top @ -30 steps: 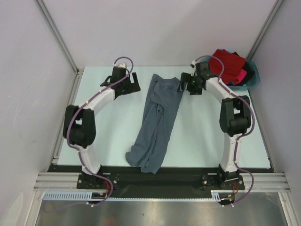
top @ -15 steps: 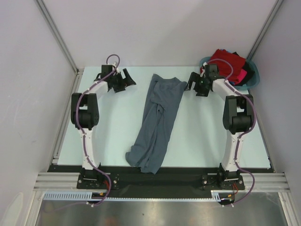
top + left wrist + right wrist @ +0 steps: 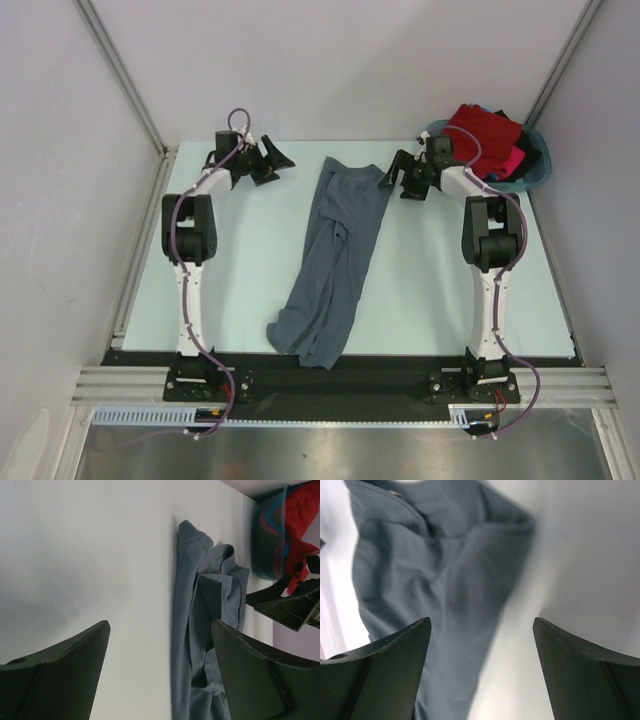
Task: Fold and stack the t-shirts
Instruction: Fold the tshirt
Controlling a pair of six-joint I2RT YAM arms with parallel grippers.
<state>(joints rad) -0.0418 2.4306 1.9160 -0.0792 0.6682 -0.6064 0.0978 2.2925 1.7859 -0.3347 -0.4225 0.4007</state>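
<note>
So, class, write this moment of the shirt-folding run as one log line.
left gripper: open, empty | right gripper: open, empty | grey t-shirt: bunched lengthwise on table, unfolded | red t-shirt: in teal basin

Matt grey cloth tee, smooth matt tbl

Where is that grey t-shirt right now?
In the top view, the grey t-shirt lies bunched lengthwise in the middle of the table, its far end beside the right gripper.

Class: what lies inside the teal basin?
A red t-shirt heaped on top, pink cloth and dark cloth beside it. Anything beneath them is covered.
</note>
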